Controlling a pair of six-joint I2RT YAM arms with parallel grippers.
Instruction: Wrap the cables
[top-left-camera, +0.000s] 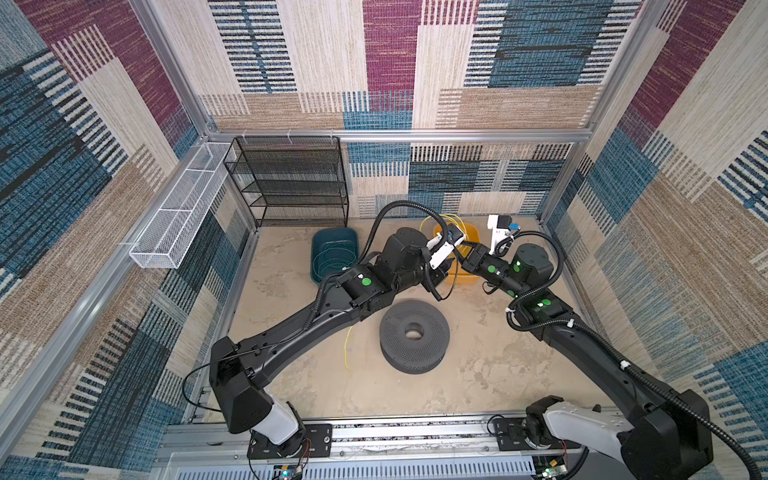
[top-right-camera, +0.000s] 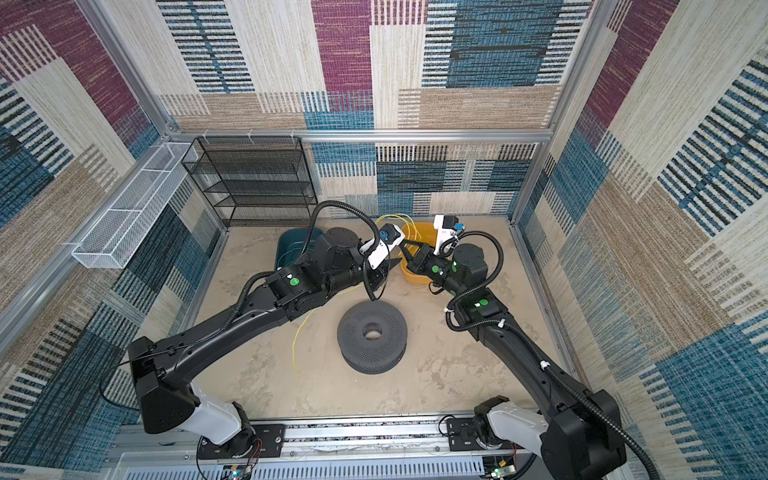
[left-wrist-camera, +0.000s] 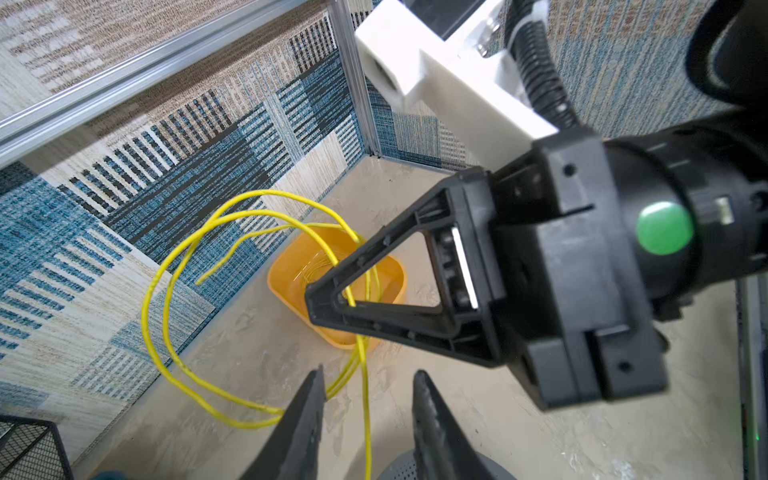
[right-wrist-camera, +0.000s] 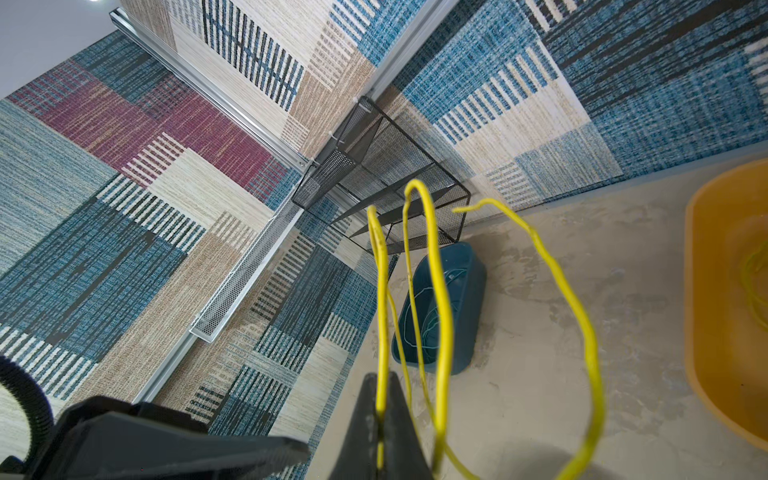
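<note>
Thin yellow cables (left-wrist-camera: 366, 415) rise in loose loops out of an orange bin (left-wrist-camera: 291, 266) at the back right. My right gripper (right-wrist-camera: 380, 376) is shut on one strand, and the loops (right-wrist-camera: 444, 299) arch up above it. In the left wrist view the right gripper (left-wrist-camera: 309, 305) hangs over the bin with the cable at its tip. My left gripper (left-wrist-camera: 370, 374) stands open just in front, with one strand hanging free between its fingers. In a top view the two grippers (top-right-camera: 394, 262) (top-right-camera: 404, 244) are close together by the bin. A loose yellow end (top-left-camera: 346, 349) lies on the table.
A dark grey perforated spool (top-left-camera: 395, 328) lies flat mid-table, just below the left gripper. A teal bin (top-left-camera: 332, 241) holding a coiled green cable sits at the back left. Behind it stand a black mesh shelf (top-left-camera: 291, 183) and a white mesh basket (top-left-camera: 178, 216) on the left wall.
</note>
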